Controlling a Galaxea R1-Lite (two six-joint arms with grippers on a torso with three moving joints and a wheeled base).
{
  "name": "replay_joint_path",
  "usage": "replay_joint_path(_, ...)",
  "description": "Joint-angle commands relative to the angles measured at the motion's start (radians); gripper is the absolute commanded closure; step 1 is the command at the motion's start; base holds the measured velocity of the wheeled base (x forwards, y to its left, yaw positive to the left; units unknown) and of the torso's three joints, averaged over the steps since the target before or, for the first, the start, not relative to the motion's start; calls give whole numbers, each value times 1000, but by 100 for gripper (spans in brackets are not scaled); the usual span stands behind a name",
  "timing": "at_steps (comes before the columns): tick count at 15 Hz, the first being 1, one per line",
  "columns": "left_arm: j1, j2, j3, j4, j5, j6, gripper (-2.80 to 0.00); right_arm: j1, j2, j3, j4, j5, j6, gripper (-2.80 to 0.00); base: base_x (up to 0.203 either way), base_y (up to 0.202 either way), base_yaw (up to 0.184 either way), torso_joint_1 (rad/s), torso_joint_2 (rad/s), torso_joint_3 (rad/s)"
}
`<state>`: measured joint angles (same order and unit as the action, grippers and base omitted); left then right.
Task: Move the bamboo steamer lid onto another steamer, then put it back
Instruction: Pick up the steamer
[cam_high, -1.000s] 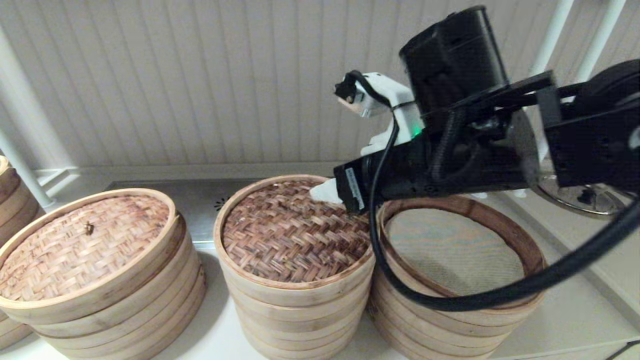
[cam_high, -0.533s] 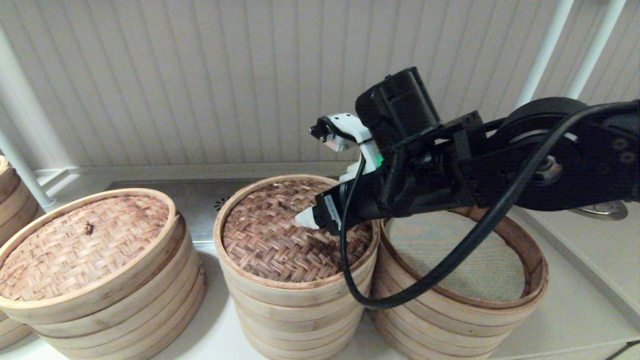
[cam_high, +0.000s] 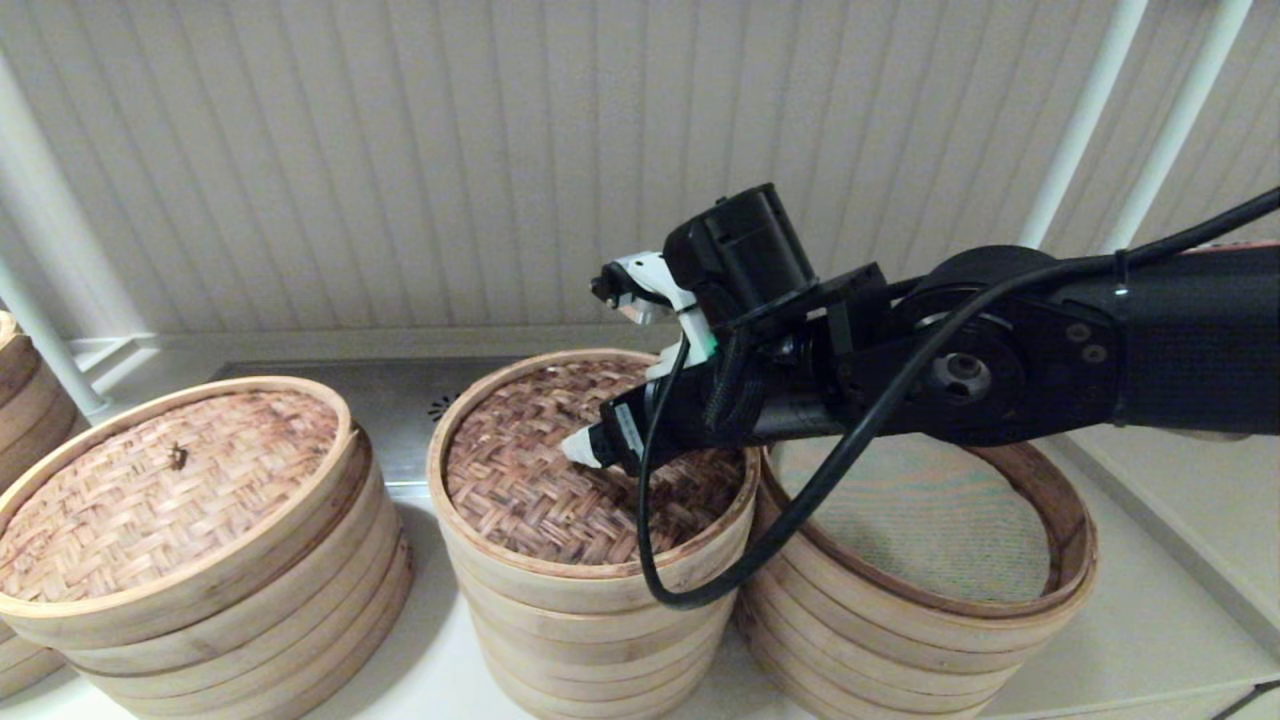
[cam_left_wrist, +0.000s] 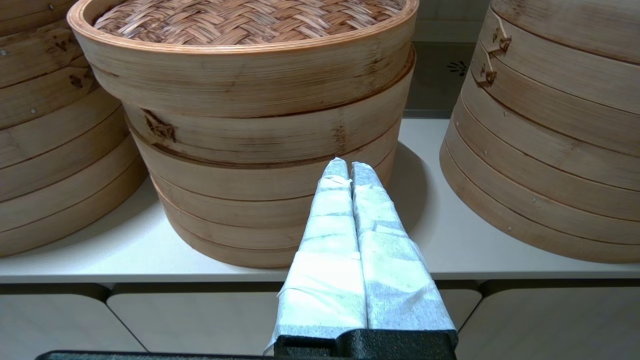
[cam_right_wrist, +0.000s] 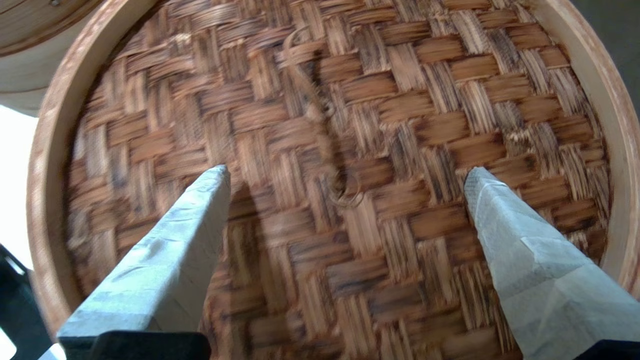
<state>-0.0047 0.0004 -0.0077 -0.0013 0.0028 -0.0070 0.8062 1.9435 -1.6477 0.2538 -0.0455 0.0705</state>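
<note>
Basically, the bamboo steamer lid (cam_high: 580, 470) sat on the middle stack, just beside another steamer (cam_high: 920, 560), which was open-topped. It looked light and stiff, the weave grippy; the small twisted loop (cam_right_wrist: 320, 115) at its centre seemed the likeliest hold. Right gripper (cam_right_wrist: 345, 175) hung over the weave, fingers spread wide, straddling that loop. Left gripper (cam_left_wrist: 348, 167) sat parked low in front, fingers pressed together.
</note>
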Motion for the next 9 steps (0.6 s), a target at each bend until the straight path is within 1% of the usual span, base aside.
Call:
replay_joint_path(1,0,0,0,0,0,-1,0,2,13,-7,-2,-1,-3,-280,0,0,0,0,0,0)
replay_joint_path(9,0,0,0,0,0,-1,0,5,43,-56,-5,-5,-3,-280,0,0,0,0,0,0)
